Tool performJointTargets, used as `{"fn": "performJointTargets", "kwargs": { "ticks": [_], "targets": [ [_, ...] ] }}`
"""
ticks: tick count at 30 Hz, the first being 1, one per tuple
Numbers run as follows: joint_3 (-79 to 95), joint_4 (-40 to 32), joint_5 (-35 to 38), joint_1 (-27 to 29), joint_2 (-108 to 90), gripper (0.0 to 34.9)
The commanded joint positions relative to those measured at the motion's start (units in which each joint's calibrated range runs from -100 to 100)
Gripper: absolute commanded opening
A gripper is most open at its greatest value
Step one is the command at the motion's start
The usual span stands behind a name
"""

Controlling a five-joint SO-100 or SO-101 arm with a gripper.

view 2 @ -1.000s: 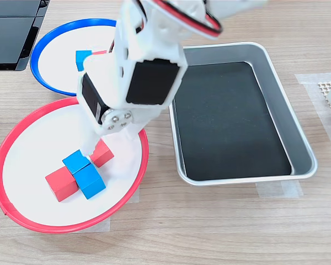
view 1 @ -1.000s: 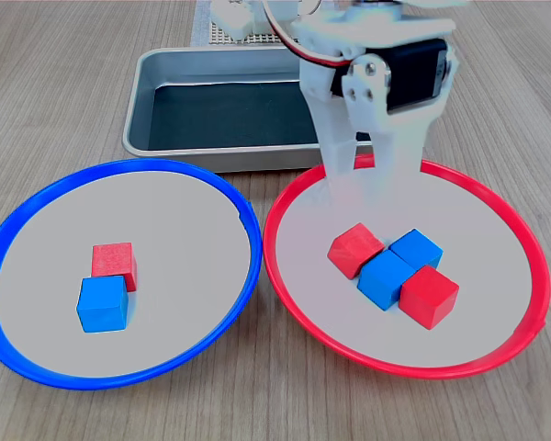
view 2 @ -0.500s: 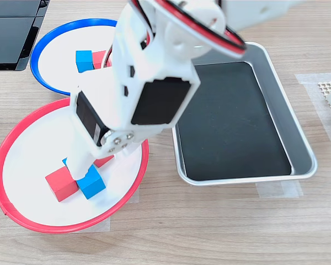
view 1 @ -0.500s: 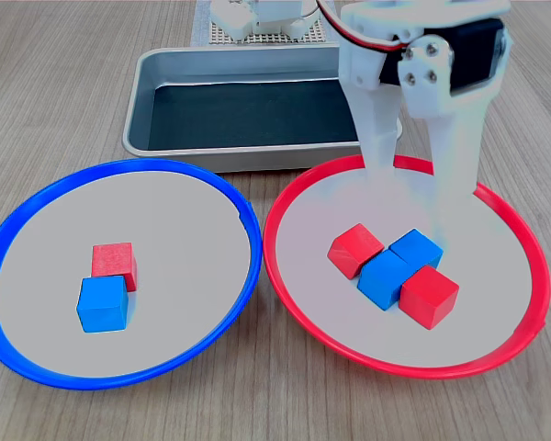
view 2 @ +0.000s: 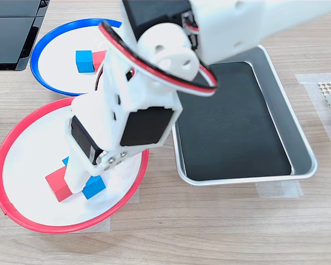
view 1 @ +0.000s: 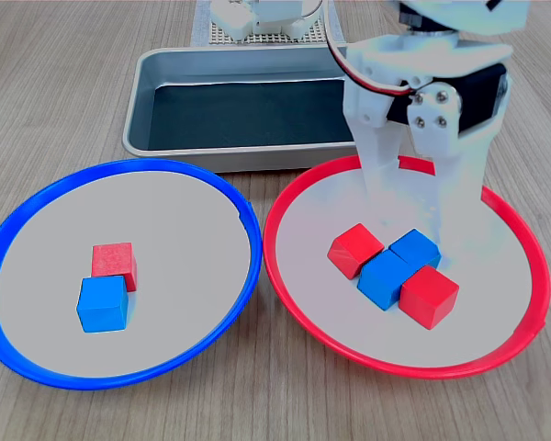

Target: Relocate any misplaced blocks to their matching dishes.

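Observation:
In the first exterior view the red-rimmed plate (view 1: 331,317) holds two red cubes (view 1: 354,249) (view 1: 429,296) and two blue cubes (view 1: 415,248) (view 1: 384,278), packed close together. The blue-rimmed plate (view 1: 174,230) holds one red cube (view 1: 114,265) touching one blue cube (view 1: 103,304). My white gripper (view 1: 422,220) hangs open low over the red-rimmed plate, its fingers either side of the rear blue cube and holding nothing. In the second exterior view the gripper (view 2: 80,176) covers most of that cluster; a red cube (view 2: 58,184) and a blue cube (view 2: 94,186) show beside it.
A rectangular grey metal tray (view 1: 239,115) with a dark floor sits behind the plates, right of them in the second exterior view (view 2: 231,110). The arm's base (view 1: 257,18) stands beyond it. A black object (view 2: 11,27) lies at the second exterior view's top left.
The gripper has swung toward the first exterior view's right and dropped lower over the red-rimmed plate, staying open. No cube has moved.

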Motion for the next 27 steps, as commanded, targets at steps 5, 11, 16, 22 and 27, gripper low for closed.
{"fn": "performJointTargets", "kwargs": {
  "ticks": [5,11,16,22,27],
  "targets": [
    [-6.27,-0.59,0.24,0.51,2.61,17.4],
    [-8.27,-0.92,1.90,0.61,4.75,8.2],
    [-8.55,-1.17,2.00,0.98,5.09,0.4],
    [-7.09,-0.76,1.17,1.17,3.04,0.4],
    [-6.63,0.48,0.49,0.51,-1.48,0.4]
  ]
}}
